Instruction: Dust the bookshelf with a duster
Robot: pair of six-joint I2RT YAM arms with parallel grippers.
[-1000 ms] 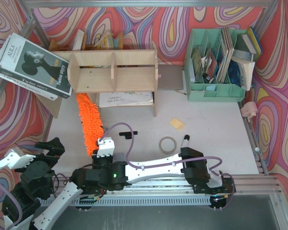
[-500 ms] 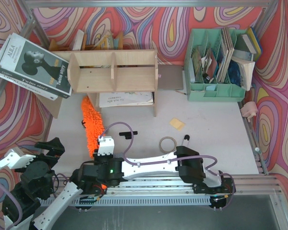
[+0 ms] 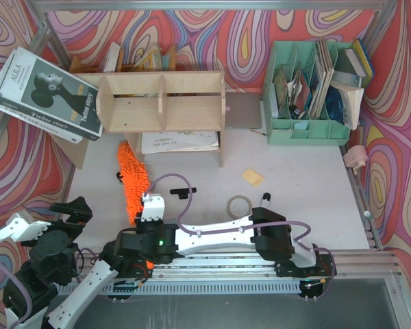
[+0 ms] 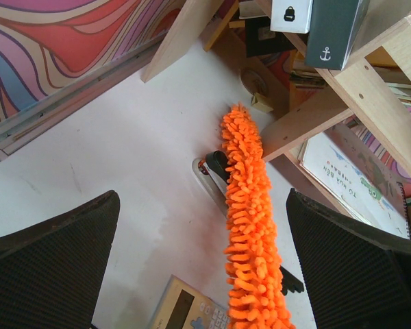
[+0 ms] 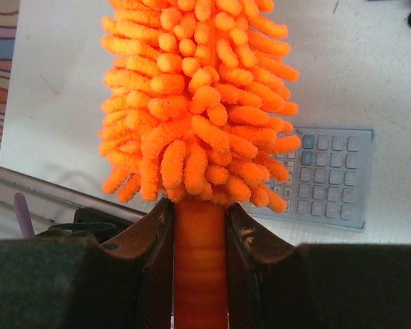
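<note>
Duster (image 3: 132, 181) backs off bookshelf (image 3: 161, 103), tip now just in front of it, over table (image 3: 294, 199). My right gripper (image 5: 198, 212) pinches handle (image 5: 198, 274); left gripper (image 4: 205, 264) spread wide, idle. I judge this stroke finished.

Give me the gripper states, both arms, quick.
Left gripper: open, holding nothing.
Right gripper: closed on the handle of the duster.
</note>
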